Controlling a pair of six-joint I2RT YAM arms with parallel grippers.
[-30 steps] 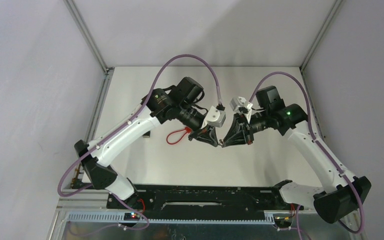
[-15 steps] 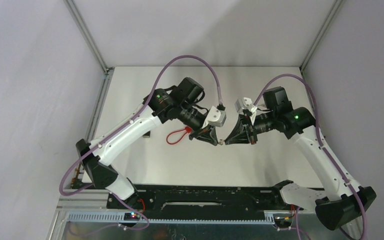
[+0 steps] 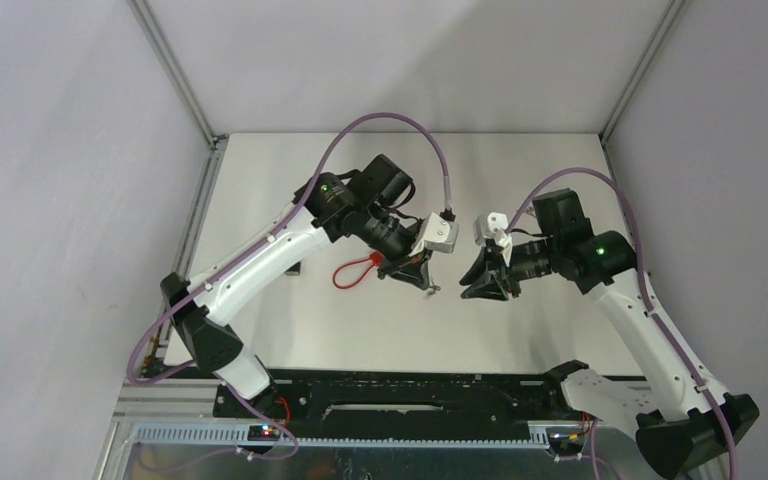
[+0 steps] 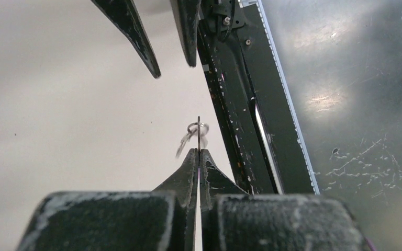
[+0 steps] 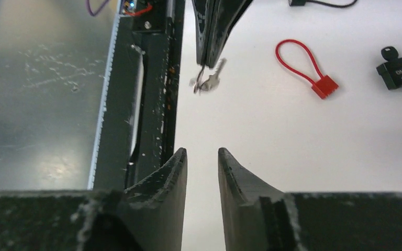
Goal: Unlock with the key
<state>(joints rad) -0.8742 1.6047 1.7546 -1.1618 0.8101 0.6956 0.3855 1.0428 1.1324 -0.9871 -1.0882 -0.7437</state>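
Silver key (image 5: 214, 77) pinched tight by left gripper (image 4: 199, 154); hangs dead ahead of right gripper (image 5: 202, 154), jaws parted, empty, not touching.

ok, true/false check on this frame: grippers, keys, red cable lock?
1. The left gripper is shut on the keys. True.
2. The right gripper grips the red cable lock. False: its jaws are open and empty, and the lock lies on the table.
3. A key sits in the red cable lock. False: the keys hang at the left gripper's tips, apart from the lock.
4. The two grippers are apart, tips facing each other. True.
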